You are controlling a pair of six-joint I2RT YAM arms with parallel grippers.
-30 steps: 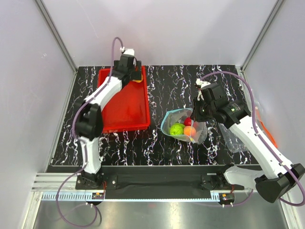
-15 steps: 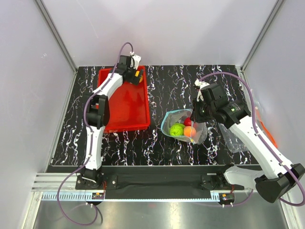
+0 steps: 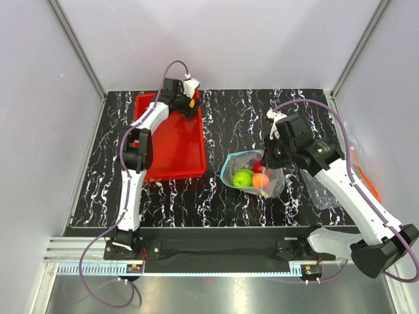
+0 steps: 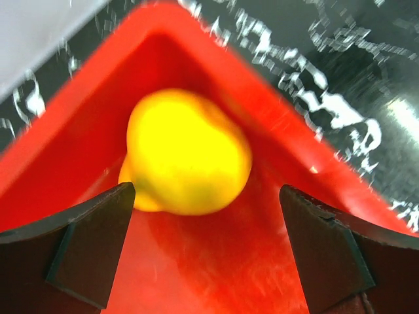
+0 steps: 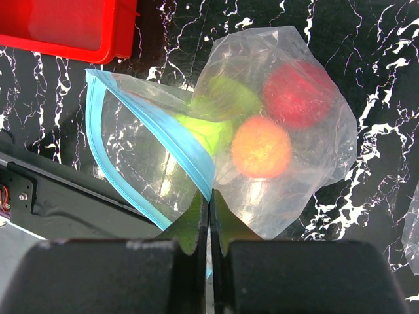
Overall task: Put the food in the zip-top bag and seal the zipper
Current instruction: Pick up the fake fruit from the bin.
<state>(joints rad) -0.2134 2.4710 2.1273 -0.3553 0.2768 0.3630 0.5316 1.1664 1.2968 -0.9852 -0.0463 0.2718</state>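
Observation:
The yellow pear [image 4: 186, 154] lies in the far right corner of the red tray [image 3: 171, 147]. My left gripper [image 3: 190, 104] is open just in front of the pear, one finger on each side, not touching it. The zip-top bag [image 3: 252, 173] lies on the table at the middle, its mouth open. It holds a red apple [image 5: 298, 93], a peach [image 5: 262, 147] and green pieces [image 5: 216, 111]. My right gripper [image 5: 209, 199] is shut on the bag's light-blue zipper [image 5: 190, 154] edge and holds the mouth up.
The red tray [image 5: 62, 26] takes up the far left of the black marbled table [image 3: 236, 121]. Other clear plastic with an orange-red strip [image 3: 370, 184] lies at the right edge. White walls stand close on three sides.
My left gripper has come down and tilted at the tray's far right corner, onto the pear. The right gripper and the bag have barely moved.

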